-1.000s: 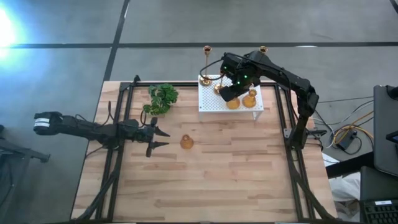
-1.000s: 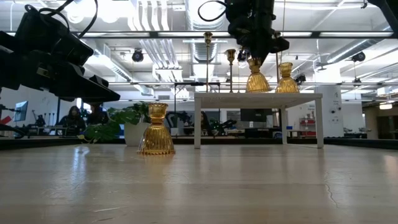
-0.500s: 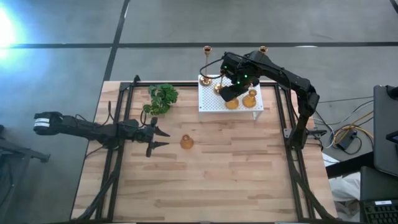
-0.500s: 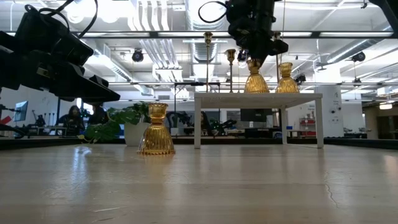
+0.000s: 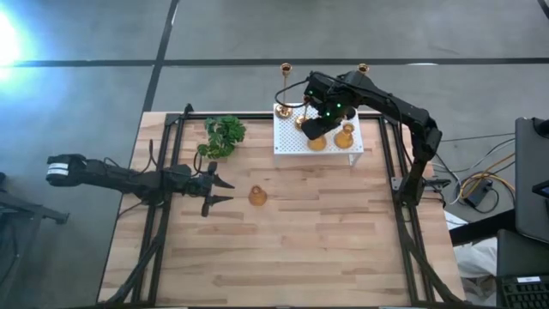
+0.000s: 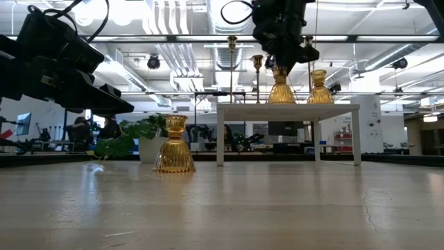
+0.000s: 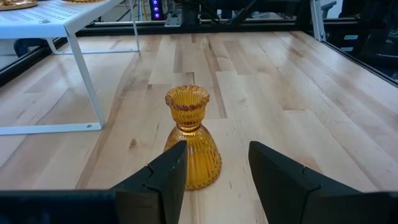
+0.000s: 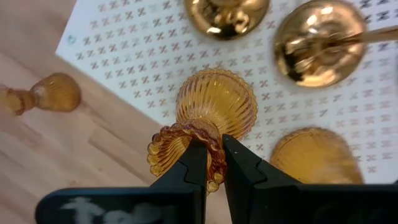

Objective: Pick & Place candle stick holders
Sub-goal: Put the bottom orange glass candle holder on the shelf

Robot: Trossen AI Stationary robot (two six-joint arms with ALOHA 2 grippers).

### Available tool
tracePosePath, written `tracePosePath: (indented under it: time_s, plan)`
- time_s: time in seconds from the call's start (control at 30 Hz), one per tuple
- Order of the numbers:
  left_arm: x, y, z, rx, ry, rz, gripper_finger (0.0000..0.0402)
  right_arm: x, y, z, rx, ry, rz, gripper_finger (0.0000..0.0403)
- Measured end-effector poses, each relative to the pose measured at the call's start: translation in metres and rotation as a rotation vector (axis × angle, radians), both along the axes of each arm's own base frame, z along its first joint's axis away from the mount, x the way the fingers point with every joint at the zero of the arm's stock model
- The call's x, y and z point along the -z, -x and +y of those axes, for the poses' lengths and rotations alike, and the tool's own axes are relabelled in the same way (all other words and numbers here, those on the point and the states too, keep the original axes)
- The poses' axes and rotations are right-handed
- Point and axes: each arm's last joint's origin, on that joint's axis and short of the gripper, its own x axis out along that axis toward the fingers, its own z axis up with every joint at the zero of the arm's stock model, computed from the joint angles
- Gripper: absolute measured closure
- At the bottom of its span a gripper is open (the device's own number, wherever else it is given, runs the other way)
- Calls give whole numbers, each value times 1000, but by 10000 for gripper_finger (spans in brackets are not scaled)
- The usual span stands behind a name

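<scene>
Butcher-block table [image 5: 300,249] fills your overhead view, with the white perforated stand [image 5: 292,137] set toward twelve o'clock and the green plant [image 5: 225,134] at about eleven. Your right arm reaches over the stand from three o'clock; your left arm lies low across the nine o'clock side.

On the stand, your right gripper [image 8: 214,163] pinches the scalloped rim of an amber bulb-shaped holder [image 8: 216,102], fingers nearly together with one inside the cup and one outside. In the low view, that holder [image 6: 281,90] looks seated on the stand top, or a hair above it; you cannot tell which. A second bulb holder [image 6: 318,89] stands just beside it toward three o'clock, and two round gold bases [image 8: 320,40] of the thin-stemmed holders sit close at the far side.

Judging from this, you are setting the piece down. Ease it straight down until the base sits flat, then spread the fingers only a little and lift vertically. A sideways exit could drag the rim and tip the holder into its neighbour or the tall stems.

Your left gripper [image 7: 214,168] hovers with fingers part spread, empty, pointed at the third bulb holder [image 7: 189,146] standing upright near table centre. Keep it parked until the right arm clears.

Smaller pieces: a tall gold stem [image 5: 286,66] rises past the stand's twelve o'clock edge.
</scene>
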Motion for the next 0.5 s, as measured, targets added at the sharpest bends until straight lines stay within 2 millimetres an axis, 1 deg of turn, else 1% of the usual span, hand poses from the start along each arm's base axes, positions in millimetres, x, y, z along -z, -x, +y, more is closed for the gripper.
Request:
tracePosePath:
  time_s: [0.13, 0.5]
  plan:
    - [0, 0, 0, 0, 0, 0, 225, -1, 2, -2, 15, 31, 15, 382]
    - [0, 0, 0, 0, 0, 0, 225, 0, 2, -2, 17, 9, 6, 382]
